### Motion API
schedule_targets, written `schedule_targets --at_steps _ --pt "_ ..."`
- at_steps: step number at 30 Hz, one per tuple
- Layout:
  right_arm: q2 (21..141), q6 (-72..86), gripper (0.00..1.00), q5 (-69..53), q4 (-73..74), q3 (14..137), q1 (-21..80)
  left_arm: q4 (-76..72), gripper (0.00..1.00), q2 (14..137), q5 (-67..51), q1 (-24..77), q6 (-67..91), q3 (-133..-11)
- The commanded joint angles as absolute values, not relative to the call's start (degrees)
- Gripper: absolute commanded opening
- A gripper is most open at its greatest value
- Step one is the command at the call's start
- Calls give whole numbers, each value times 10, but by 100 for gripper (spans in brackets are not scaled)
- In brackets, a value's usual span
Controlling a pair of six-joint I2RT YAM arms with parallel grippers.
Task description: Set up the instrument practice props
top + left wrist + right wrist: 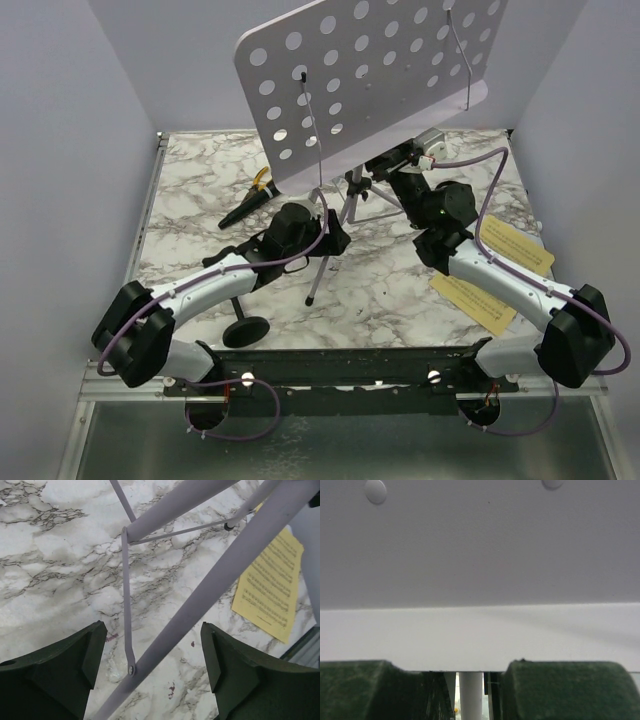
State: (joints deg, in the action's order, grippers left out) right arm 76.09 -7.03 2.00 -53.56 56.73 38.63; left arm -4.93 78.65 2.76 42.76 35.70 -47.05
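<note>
Two yellow sheet-music pages [497, 272] lie on the bench [200, 180] at right; staves show, print too small to read. Lilac music stand [370, 70] upright mid-bench. Jaws of left end effector [154, 630] wide, straddling tripod leg [215, 580]; right end effector [470, 680] narrow, pinching stand's post.

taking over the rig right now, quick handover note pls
Grippers: left gripper open, jaws either side of a tripod leg without gripping it; right gripper looks shut on the music stand pole, under its desk.
Things: two sheet-music pages flat on the table, right side; microphone lying back left; mic stand by the left arm.
Done: music stand upright.
Left: pages onto stand, microphone into mic stand.
</note>
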Motion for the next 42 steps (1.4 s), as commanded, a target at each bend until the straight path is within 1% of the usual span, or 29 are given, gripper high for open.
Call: schedule_targets --at_steps 1,4,8,16,20,25,30,34,38,42 --pt "756 -69 1 5 -599 597 384 -26 86 746 -16 419 386 -501" --pt "757 -60 1 7 -597 595 385 -15 88 718 -5 420 394 -509" --pt "743 -46 0 4 -586 594 385 -1 89 661 48 419 393 -502" --pt "691 -17 1 -63 -542 589 385 70 91 546 151 417 369 -478" --pt "668 -8 0 -97 -519 576 384 89 91 520 166 415 367 -464" --pt "649 -3 1 -88 -538 540 385 93 91 512 166 415 376 -448" --pt "640 17 1 -104 -549 519 385 93 91 515 150 415 393 -440" --pt "655 -14 1 -79 -579 493 385 85 91 519 121 416 403 -433" --pt "677 -26 1 -59 -593 484 385 17 90 533 35 415 403 -410" --pt "682 -29 0 -52 -606 481 385 -85 86 568 -52 417 430 -387"
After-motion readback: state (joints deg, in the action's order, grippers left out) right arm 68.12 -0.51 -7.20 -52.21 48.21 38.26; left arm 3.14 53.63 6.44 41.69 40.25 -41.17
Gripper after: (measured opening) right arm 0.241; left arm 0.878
